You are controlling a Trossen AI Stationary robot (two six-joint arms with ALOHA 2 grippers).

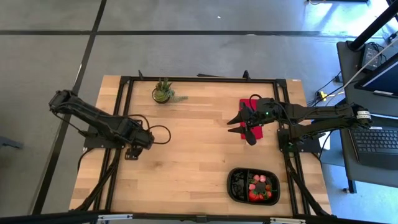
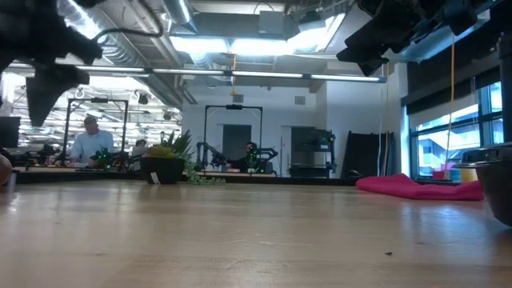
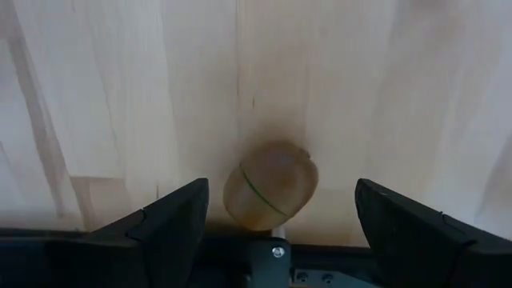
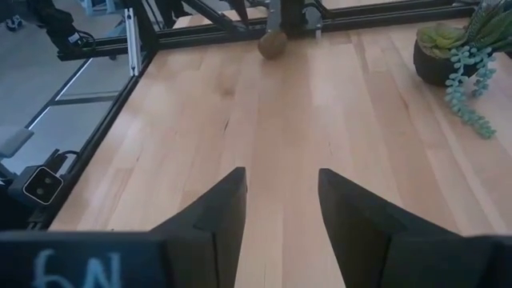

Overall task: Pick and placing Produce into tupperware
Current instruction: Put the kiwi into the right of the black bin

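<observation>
A brown kiwi-like oval (image 3: 270, 186) with a thin green line around it lies on the bare wood, also seen far off in the right wrist view (image 4: 273, 44). My left gripper (image 3: 280, 220) points down over it near the table's left edge (image 1: 134, 151), open, one finger on each side and apart from it. My right gripper (image 1: 240, 127) hovers above the red cloth (image 1: 252, 118), open with nothing between its fingers (image 4: 280, 200). The black tupperware (image 1: 235, 185) sits at the near right with red and dark produce (image 1: 261, 186) in one compartment.
A small potted plant (image 1: 163, 93) stands at the table's far edge, left of centre. The black metal frame (image 1: 186, 79) runs along the table's far and side edges. Bare wood (image 1: 193, 143) lies between the two arms. People sit at desks in the room behind (image 2: 90, 144).
</observation>
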